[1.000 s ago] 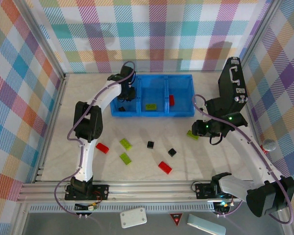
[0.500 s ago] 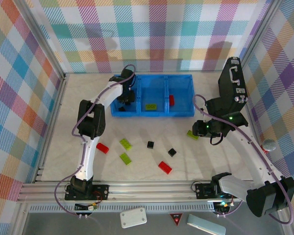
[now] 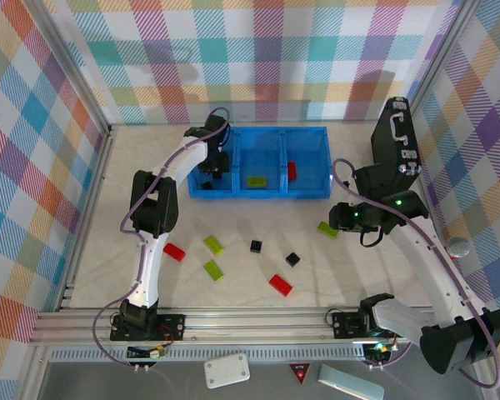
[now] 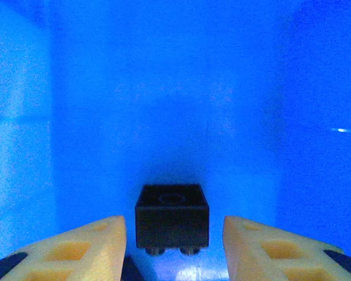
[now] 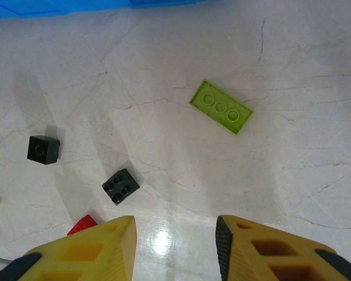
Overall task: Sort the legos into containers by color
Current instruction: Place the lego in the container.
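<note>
The blue bin (image 3: 258,197) stands at the back of the table. My left gripper (image 3: 217,167) reaches down into its left compartment. There my left gripper (image 4: 174,228) is open, and a black lego (image 4: 172,215) sits between the fingers, apart from both. A lime lego (image 3: 256,181) lies in the middle compartment and a red lego (image 3: 292,170) in the right one. My right gripper (image 3: 343,218) hovers open over the table with nothing between its fingers (image 5: 263,252). A lime lego (image 5: 221,106) lies ahead of it, also seen from above (image 3: 327,229).
Loose on the table are two red legos (image 3: 174,251) (image 3: 280,285), three lime ones (image 3: 214,244) (image 3: 212,268) and two black ones (image 3: 256,246) (image 3: 292,259). A black case (image 3: 396,146) stands at the back right. A grey ball (image 3: 458,246) rests by the right wall.
My left gripper's jaws have opened inside the left compartment, letting go of the black lego. The right gripper has barely moved.
</note>
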{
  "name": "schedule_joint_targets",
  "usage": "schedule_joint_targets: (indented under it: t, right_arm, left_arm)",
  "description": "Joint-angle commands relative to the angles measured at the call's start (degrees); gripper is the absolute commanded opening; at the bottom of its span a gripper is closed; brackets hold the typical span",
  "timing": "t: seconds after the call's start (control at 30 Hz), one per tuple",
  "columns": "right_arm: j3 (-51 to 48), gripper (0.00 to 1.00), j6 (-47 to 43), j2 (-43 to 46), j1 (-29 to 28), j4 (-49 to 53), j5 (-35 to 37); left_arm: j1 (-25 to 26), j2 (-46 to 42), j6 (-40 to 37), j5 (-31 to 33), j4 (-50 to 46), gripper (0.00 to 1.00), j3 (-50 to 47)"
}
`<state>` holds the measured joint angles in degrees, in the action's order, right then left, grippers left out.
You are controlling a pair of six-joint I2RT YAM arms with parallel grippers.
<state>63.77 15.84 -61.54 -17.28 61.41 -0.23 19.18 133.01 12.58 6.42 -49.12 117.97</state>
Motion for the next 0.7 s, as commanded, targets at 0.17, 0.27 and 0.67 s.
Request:
schedule_joint_targets:
  t: [0.17, 0.27, 0.67]
  right_arm:
    - [0.14, 0.43, 0.93, -0.4, -0.33, 0.79, -2.45]
    - [-0.45, 0.43, 1.21, -0.51, -0.43, 0.43, -3.1]
    - [-3.46, 0.43, 5.04, -1.25, -6.12, -0.67, -3.12]
  left_arm:
    - [-0.46, -10.34, 0.69, -3.09, -3.13, 0.48, -1.8]
    - [-0.46, -14.14, 0.78, -3.82, -2.27, 0.48, -6.5]
    - [-0.82, -30.92, 1.16, -5.71, -1.04, 0.48, -26.21]
